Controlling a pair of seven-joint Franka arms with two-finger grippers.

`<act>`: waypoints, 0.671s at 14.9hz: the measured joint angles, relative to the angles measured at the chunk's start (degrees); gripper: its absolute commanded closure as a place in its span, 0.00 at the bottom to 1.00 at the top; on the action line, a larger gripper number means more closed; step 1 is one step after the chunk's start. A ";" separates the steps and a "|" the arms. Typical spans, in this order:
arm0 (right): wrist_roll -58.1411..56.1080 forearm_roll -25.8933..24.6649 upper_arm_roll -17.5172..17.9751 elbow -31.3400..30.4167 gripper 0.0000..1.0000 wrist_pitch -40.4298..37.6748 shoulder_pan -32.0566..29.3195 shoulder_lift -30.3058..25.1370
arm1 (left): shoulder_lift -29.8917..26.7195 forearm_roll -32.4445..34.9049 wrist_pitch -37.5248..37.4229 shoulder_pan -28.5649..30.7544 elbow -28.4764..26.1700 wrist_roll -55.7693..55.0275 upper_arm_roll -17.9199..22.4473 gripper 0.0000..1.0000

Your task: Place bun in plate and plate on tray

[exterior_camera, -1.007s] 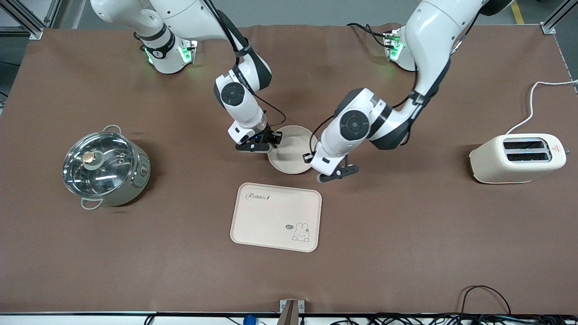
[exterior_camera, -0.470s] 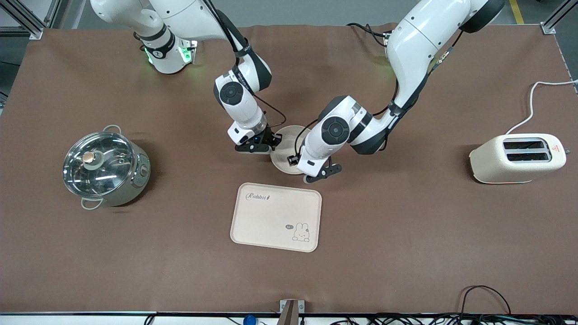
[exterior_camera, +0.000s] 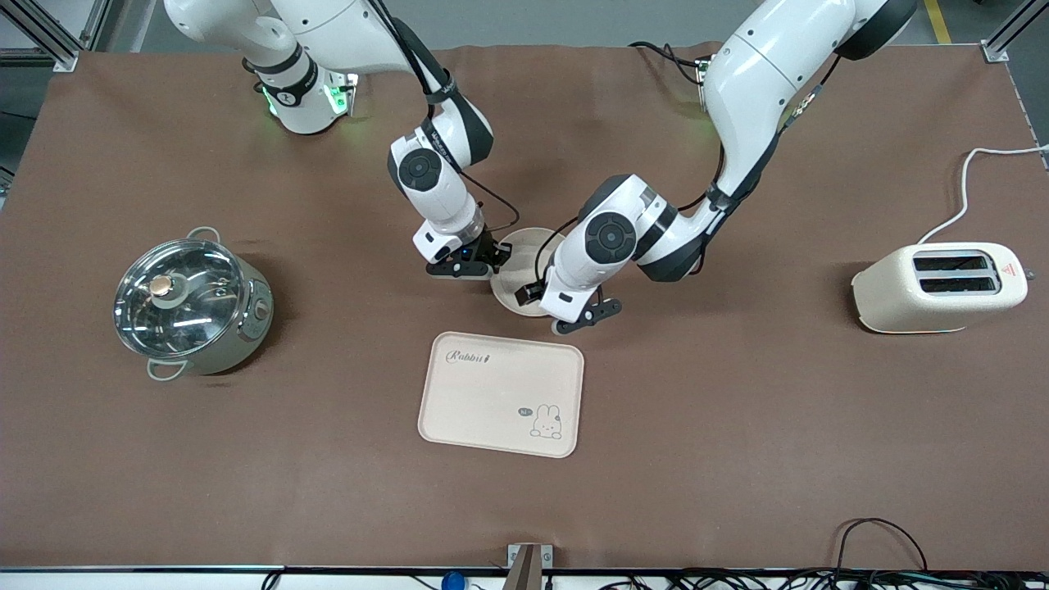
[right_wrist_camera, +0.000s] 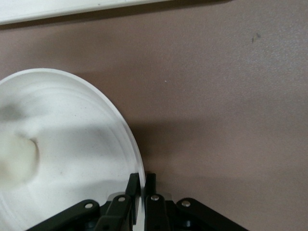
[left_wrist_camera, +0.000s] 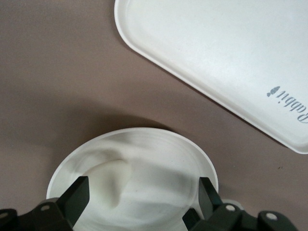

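The round cream plate [exterior_camera: 524, 254] lies on the brown table, a little farther from the front camera than the tray [exterior_camera: 501, 393] with the rabbit drawing. My right gripper [exterior_camera: 492, 260] is shut on the plate's rim [right_wrist_camera: 127, 134] at the right arm's end; its fingers pinch the rim in the right wrist view [right_wrist_camera: 143, 185]. My left gripper [exterior_camera: 565, 307] hovers low over the plate, open and empty [left_wrist_camera: 143, 195]. The bun [left_wrist_camera: 113, 185] lies in the plate [left_wrist_camera: 144, 132] close to one finger; it also shows in the right wrist view [right_wrist_camera: 17, 156]. The left hand hides the bun in the front view.
A steel pot with a glass lid [exterior_camera: 190, 305] stands toward the right arm's end. A cream toaster [exterior_camera: 938, 287] with a white cord stands toward the left arm's end. The tray's corner [left_wrist_camera: 216, 57] lies close to the plate.
My left gripper has moved toward the right arm's end and come over the plate, then stopped. My right gripper has shut on the rim.
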 measured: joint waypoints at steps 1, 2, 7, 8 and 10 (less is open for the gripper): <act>0.00 0.02 0.00 0.00 1.00 0.00 0.00 0.00 | 0.00 0.00 0.00 -0.08 0.00 -0.61 -0.01 0.00; 0.00 0.04 0.00 0.00 1.00 0.00 0.00 0.00 | 0.00 0.00 0.00 -0.22 0.01 -0.99 -0.03 0.00; 0.00 0.20 -0.50 0.68 1.00 -0.02 -0.56 0.01 | -1.71 5.63 -2.38 1.53 1.30 0.95 0.17 0.00; 0.00 0.21 -0.65 1.05 1.00 -0.28 -1.30 -0.01 | -2.97 7.98 -4.09 3.00 1.66 3.38 0.21 0.00; -0.01 0.21 -0.83 2.61 1.00 -3.07 -3.47 -0.41 | -5.90 9.69 -6.78 6.89 2.10 10.92 0.34 0.00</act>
